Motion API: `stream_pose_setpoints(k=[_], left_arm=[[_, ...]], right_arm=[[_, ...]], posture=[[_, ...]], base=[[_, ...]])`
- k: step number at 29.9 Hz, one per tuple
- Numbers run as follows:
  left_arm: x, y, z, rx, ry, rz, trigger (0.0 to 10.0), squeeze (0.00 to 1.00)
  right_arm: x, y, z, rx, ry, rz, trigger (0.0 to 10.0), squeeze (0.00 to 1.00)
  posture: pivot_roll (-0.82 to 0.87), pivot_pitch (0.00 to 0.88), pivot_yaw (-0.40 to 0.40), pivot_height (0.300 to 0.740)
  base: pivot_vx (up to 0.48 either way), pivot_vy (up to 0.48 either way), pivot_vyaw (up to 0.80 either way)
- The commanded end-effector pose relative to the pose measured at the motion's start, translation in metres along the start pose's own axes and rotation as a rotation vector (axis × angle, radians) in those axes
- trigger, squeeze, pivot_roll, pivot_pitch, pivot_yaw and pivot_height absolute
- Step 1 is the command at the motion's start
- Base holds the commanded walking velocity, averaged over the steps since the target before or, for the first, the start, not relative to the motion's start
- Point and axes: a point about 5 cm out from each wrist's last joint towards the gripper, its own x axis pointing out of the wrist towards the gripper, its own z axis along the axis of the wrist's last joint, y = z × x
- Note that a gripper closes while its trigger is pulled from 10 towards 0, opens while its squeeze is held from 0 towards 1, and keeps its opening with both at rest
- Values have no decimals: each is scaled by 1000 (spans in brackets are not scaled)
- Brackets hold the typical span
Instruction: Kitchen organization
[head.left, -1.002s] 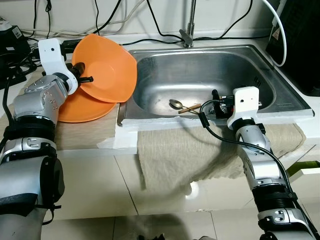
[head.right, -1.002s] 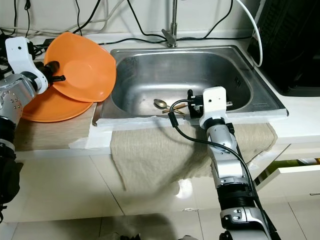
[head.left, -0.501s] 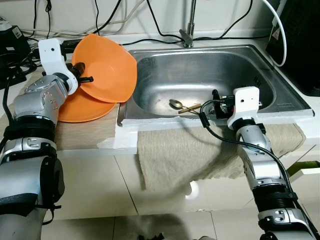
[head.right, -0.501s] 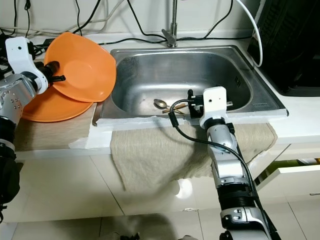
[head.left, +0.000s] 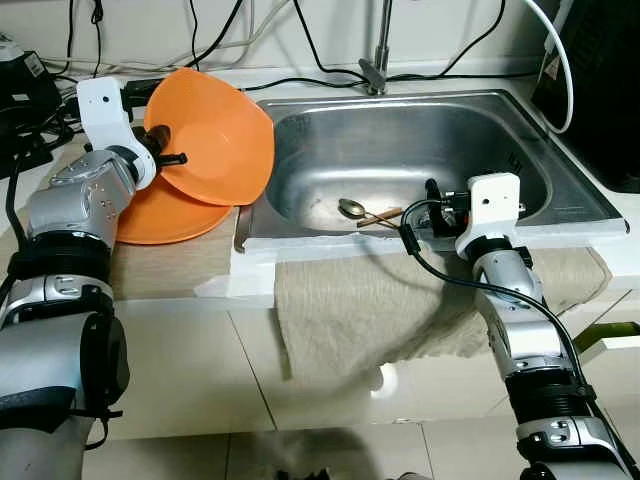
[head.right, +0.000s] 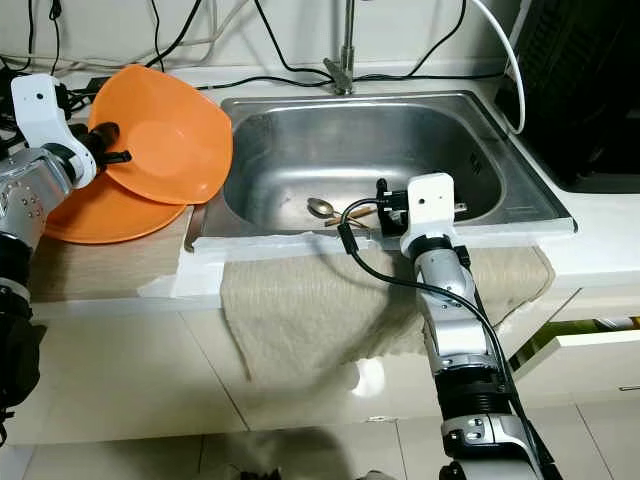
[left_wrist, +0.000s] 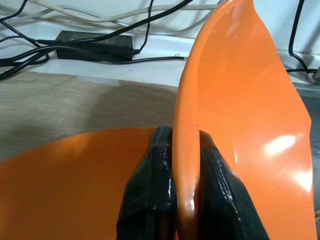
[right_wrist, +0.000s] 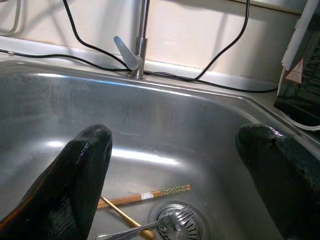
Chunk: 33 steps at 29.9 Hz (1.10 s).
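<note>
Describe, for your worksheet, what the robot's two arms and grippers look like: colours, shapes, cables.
Both arms are jointed silver metal segments with black bands at the joints. Each wrist carries a blocky white housing. The left gripper and right gripper each have two long, rounded black fingers. A black cable loops from the right wrist housing down along the forearm.

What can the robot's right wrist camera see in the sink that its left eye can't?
Right wrist alone: a fork lying at the drain, seen between the right tool's wide-open fingers.
Left eye alone: the head of a spoon, the cloth draped over the counter edge, and the left tool gripping a tilted orange bowl above an orange plate.
Both: the sink, tap and chopsticks.
</note>
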Motion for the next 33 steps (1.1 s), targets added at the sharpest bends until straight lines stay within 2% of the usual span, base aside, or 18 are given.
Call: stream_pose_setpoints(k=[1,33], left_arm=[[1,1,-8,30,57,21,0,0],[-1,2,-11,30,58,20,0,0]], right_arm=[[2,-2,7,3,-26,-2,10000,0],[-2,-2,5,3,-27,-2,10000,0]], posture=[[-65,0,34,740],[-64,0,34,740]], base=[[0,0,0],[0,0,0]])
